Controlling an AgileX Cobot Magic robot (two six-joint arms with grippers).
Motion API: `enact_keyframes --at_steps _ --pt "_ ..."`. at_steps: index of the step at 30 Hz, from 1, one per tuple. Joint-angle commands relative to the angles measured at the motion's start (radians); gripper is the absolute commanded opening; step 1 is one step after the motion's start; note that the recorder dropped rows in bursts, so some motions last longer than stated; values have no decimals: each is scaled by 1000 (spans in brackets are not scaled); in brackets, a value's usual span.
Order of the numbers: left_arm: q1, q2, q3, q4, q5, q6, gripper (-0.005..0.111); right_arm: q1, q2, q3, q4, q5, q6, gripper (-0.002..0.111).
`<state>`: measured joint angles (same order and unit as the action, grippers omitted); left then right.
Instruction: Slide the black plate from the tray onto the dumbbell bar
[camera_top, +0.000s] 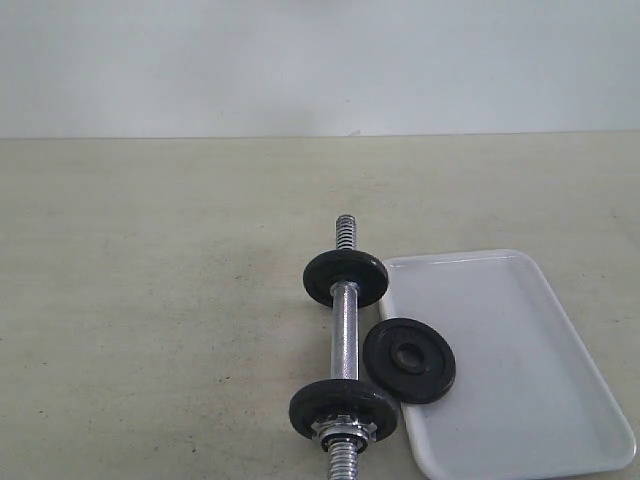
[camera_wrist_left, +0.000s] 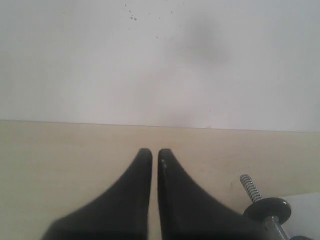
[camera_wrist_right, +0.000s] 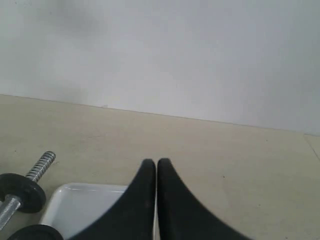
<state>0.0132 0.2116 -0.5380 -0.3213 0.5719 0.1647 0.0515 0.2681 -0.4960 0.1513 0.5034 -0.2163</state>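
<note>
The black plate (camera_top: 409, 359) lies flat at the left edge of the white tray (camera_top: 520, 350), overlapping the rim on the bar's side. Just left of it on the table lies the chrome dumbbell bar (camera_top: 344, 335), carrying a far black disc (camera_top: 345, 278) and a near black disc (camera_top: 343, 410) backed by a chrome star nut (camera_top: 343, 433). Neither gripper shows in the exterior view. My left gripper (camera_wrist_left: 151, 152) is shut and empty, with the bar's threaded end (camera_wrist_left: 248, 186) off to one side. My right gripper (camera_wrist_right: 156, 162) is shut and empty above the tray (camera_wrist_right: 80, 205); the black plate (camera_wrist_right: 35, 233) peeks in at the frame's corner.
A beige table (camera_top: 150, 300) runs back to a plain white wall (camera_top: 320, 60). The tray's right rim sits close to the exterior view's right edge.
</note>
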Motion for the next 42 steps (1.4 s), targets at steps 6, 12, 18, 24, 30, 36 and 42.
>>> enact_keyframes --at_steps 6,12,18,24,30,36,42 --pt "1 71 -4 -27 110 134 4 2 103 -7 -3 21 -23 0" --pt "1 181 -4 -264 162 406 4 21 326 -104 127 166 -180 0" --pt "1 309 -4 -439 235 582 4 69 569 -215 252 286 -301 0" --pt "1 387 -4 -486 266 628 4 123 656 -236 264 289 -317 0" --pt "1 472 -4 -652 290 797 4 166 649 -236 264 284 -330 0" --pt "-16 585 -4 -716 307 870 4 209 649 -236 268 286 -368 0" --pt "-114 691 -4 -762 182 909 4 274 649 -236 271 286 -397 0"
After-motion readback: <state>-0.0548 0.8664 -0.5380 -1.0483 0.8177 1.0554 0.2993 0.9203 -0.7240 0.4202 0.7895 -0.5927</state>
